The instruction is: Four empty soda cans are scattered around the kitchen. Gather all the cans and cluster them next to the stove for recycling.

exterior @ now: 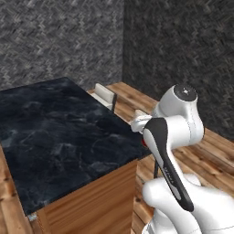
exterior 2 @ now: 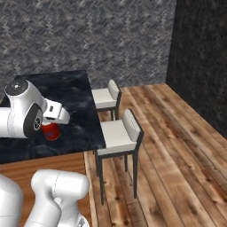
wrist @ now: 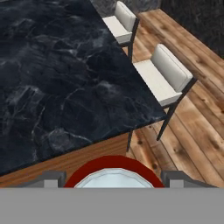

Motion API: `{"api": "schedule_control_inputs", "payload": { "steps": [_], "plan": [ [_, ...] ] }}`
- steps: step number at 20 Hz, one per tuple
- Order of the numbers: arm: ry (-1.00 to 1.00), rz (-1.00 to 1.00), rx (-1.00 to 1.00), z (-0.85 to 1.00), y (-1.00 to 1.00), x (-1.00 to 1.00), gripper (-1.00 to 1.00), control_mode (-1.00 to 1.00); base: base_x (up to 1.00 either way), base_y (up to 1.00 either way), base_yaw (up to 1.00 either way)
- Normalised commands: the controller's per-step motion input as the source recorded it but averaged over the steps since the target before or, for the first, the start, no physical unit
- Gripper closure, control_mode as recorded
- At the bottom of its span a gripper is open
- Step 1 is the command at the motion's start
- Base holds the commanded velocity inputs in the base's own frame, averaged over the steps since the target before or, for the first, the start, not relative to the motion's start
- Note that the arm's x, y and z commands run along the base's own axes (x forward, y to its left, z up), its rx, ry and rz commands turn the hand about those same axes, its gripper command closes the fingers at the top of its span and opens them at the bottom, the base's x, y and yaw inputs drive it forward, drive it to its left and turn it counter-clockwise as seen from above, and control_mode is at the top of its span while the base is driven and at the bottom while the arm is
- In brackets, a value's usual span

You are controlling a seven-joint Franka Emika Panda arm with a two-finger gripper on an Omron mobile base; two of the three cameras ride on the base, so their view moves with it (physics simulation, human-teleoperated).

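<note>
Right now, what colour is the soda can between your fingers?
Plain red with a silver top, the soda can shows best in the hand view.

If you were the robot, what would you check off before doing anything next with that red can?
1. Red can between the fingers: ok, one finger shows on each side of it.
2. Can actually gripped: cannot tell, contact with the fingers isn't visible.
3. Can lifted off the black countertop: cannot tell; in the right base view it sits low under the gripper.
4. Can upright: ok, the silver top faces the hand camera.
5. Chairs clear of the arm: ok, they stand beside the counter, apart from it.
6. Stove in sight: not ok.
</note>
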Motion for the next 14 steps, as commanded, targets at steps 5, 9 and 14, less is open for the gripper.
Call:
{"api": "schedule_control_inputs", "payload": {
  "steps": [5, 9, 14],
  "plan": [
    [0.0, 0.0, 0.0, 0.0, 0.0, 0.0, 1.0, 1.0, -0.31, 0.0, -0.13],
    [0.0, 0.0, 0.0, 0.0, 0.0, 0.0, 1.0, 1.0, -0.26, 0.0, -0.39],
    [0.0, 0.0, 0.0, 0.0, 0.0, 0.0, 1.0, 1.0, -0.32, 0.0, -0.45]
  ]
}}
